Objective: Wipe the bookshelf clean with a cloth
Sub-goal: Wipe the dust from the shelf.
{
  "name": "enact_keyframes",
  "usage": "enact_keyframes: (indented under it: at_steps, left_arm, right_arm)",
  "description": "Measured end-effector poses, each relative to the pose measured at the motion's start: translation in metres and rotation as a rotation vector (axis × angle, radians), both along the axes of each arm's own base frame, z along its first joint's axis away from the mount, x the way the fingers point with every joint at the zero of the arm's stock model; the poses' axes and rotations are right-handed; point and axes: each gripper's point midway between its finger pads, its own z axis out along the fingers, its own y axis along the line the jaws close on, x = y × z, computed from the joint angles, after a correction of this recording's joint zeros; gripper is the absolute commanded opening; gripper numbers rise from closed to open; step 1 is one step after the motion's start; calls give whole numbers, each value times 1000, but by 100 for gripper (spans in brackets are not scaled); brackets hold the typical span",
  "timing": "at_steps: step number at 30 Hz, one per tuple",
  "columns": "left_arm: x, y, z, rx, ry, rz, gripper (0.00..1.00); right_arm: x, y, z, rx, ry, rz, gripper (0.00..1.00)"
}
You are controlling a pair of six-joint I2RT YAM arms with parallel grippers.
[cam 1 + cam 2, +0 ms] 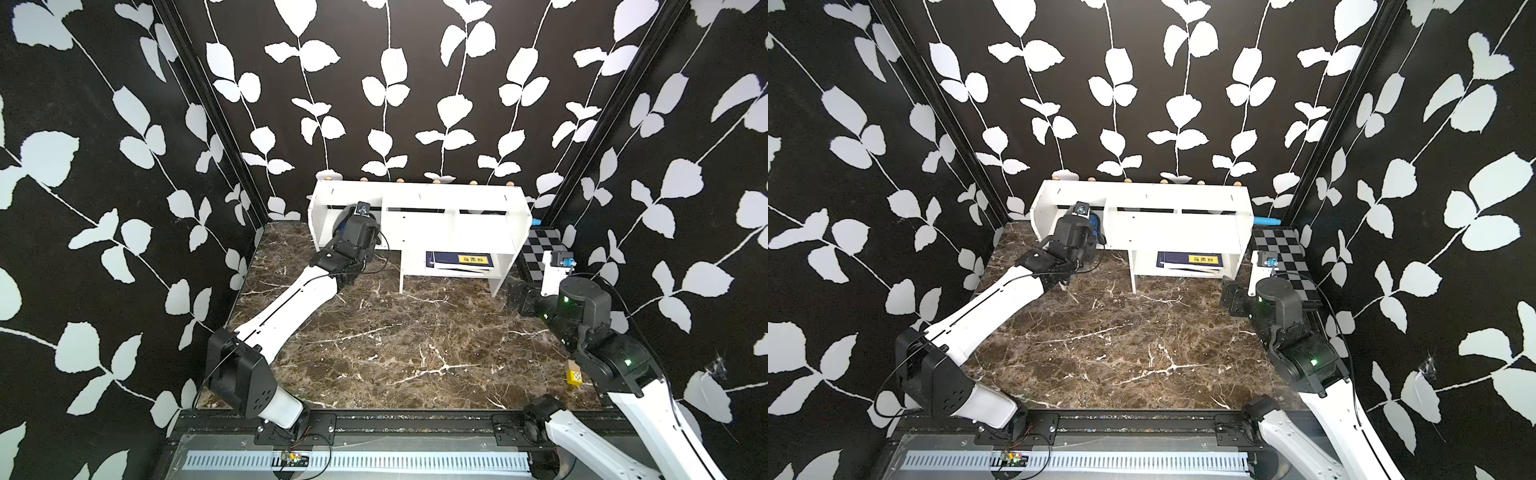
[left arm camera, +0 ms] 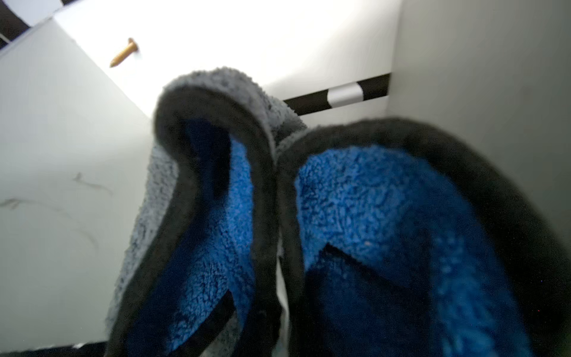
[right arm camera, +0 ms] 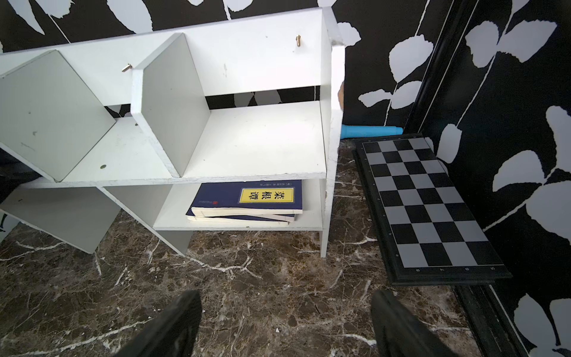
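Wiping looks underway but nowhere near finished, I reckon. The left gripper (image 1: 347, 222) is clamped on the cloth (image 2: 370, 201), which sits bunched up inside the leftmost upper compartment of the bookshelf (image 1: 419, 216). Faint scuffs show on the side panel (image 2: 61, 154) there, and the middle and right compartments have specks too (no telling if any of it got wiped). The right gripper (image 3: 285, 296) hangs wide open and empty over the marble table (image 3: 247, 293).

Count, big to small:
- one table
- one bookshelf
- two arms (image 1: 291, 303)
- one checkered board (image 3: 426, 201)
- two books (image 3: 247, 201), stacked in the lower cubby
- one cloth
- six wooden knobs (image 1: 401, 180)
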Motion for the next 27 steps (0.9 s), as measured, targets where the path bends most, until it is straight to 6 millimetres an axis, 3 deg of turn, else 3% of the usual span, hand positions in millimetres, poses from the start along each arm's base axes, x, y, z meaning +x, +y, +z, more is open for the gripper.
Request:
enact_keyframes:
  at_steps: [7,11,18,27]
  left_arm:
    - [4,45,0,21,21,130,0]
    - [4,51,4,7,36,138,0]
    - [6,31,0,-33,65,88,0]
    - [20,-27,0,-109,83,-53,0]
  right_arm:
    - [-5,-2,4,10,-20,0,88]
    - [-10,-6,4,14,-33,-5,88]
    - [-9,-5,3,14,-30,-4,88]
    - [-9,-5,3,13,-29,-5,88]
